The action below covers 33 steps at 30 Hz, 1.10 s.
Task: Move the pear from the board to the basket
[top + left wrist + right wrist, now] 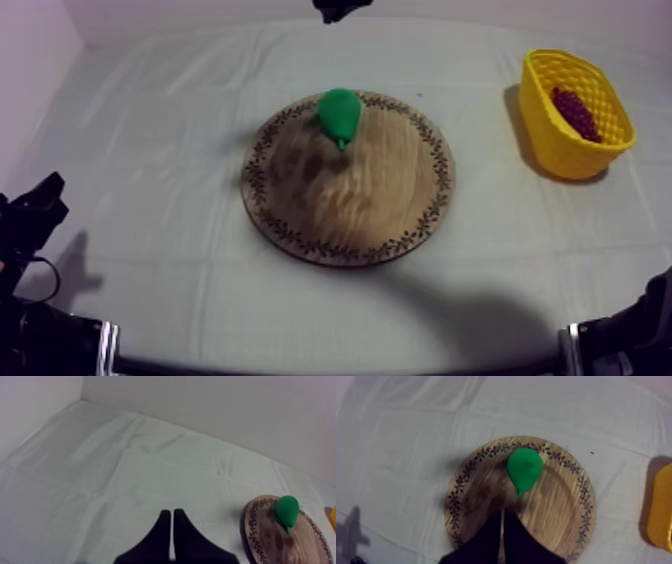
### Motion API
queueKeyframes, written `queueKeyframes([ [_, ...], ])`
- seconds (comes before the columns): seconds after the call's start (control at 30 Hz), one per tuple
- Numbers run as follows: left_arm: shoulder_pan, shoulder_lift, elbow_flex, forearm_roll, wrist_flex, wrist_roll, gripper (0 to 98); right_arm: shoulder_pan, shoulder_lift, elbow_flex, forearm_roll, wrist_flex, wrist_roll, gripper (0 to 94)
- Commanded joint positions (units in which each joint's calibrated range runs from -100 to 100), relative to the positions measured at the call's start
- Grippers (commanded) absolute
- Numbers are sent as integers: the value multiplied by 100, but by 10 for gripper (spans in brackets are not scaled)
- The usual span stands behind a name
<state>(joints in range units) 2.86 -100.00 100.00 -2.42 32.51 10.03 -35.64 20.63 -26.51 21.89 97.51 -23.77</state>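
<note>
A green pear (pixel 340 113) lies on the far part of the round wooden board (pixel 390 215), its stem towards the middle. In the right wrist view my right gripper (pixel 502 511) hangs above the board (pixel 561 506), shut on nothing, its tips just short of the pear (pixel 524 468). The yellow basket (pixel 560 140) stands at the right of the table. My left gripper (pixel 40 200) sits low at the left side. In its own view it (pixel 172 512) is shut as a narrow wedge over bare cloth, with the pear (pixel 286 511) and board (pixel 260 531) off to one side.
A bunch of dark grapes (pixel 574 111) lies inside the basket. Part of my right arm (pixel 635 325) sits at the near right corner. A black shape (pixel 338 8) juts in at the table's far edge. Bare cloth surrounds the board.
</note>
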Motion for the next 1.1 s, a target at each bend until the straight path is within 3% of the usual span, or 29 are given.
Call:
queueKeyframes([
  [0.0, 0, 0, 0, 0, -1, 1, 1, 9, 60, -5, 12, 11, -41, 9],
  [0.17, 0, 0, 0, 0, -1, 1, 1, 74, 201, -10, -21, 14, -63, 55],
  [0.23, 0, 0, 0, 0, -1, 1, 1, 89, 228, -11, -19, 15, -87, 116],
  [0.5, 0, 0, 0, 0, -1, 1, 1, 125, 268, 67, -97, 13, -185, 520],
  [0.63, 0, 0, 0, 0, -1, 1, 1, 166, 284, 132, -156, -12, -177, 658],
  [0.83, 0, 0, 0, 0, -1, 1, 1, 221, 353, 316, -261, -249, -51, 702],
  [1.07, 0, 0, 0, 0, -1, 1, 1, 351, 587, 911, -387, -1160, 141, 709],
])
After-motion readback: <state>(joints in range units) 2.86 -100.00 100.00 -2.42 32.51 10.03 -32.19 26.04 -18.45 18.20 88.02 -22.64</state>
